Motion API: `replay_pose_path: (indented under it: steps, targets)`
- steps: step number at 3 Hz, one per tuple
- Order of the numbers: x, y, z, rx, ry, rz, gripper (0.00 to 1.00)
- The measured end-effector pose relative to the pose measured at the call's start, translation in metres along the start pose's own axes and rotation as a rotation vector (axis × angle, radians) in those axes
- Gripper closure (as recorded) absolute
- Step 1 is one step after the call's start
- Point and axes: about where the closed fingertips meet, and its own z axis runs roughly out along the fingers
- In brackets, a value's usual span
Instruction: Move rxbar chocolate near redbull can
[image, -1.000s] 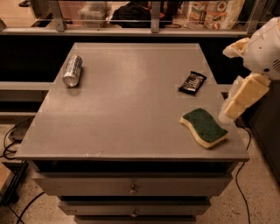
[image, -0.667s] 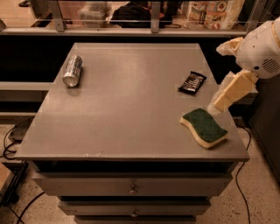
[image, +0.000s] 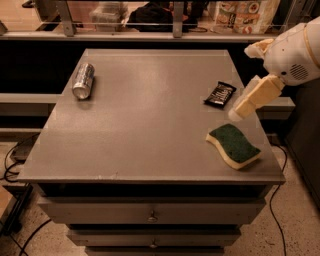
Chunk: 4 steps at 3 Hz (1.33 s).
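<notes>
The rxbar chocolate (image: 220, 94) is a small black wrapper with white lettering, lying flat near the table's right edge. The redbull can (image: 83, 80) is a slim silver can lying on its side at the far left of the table. My gripper (image: 239, 111) is at the right edge of the table, hanging above the surface just right of the bar and above the sponge. It holds nothing that I can see.
A green-and-yellow sponge (image: 234, 145) lies at the front right of the grey table (image: 145, 125). Drawers are under the tabletop. A rail and shelves with packages run behind the table. Cables lie on the floor at left.
The arm has moved to the left, from beside the sponge toward the bar. The bar, can and sponge have not moved.
</notes>
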Motion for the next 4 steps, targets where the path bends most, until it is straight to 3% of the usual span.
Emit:
replay_pose_path:
  steps: [1, 2, 4]
  targets:
    - [0.000, -0.031, 0.034, 0.011, -0.130, 0.048, 0.00]
    - [0.000, -0.054, 0.060, 0.013, -0.212, 0.089, 0.00]
    - [0.016, -0.087, 0.107, -0.016, -0.322, 0.176, 0.00]
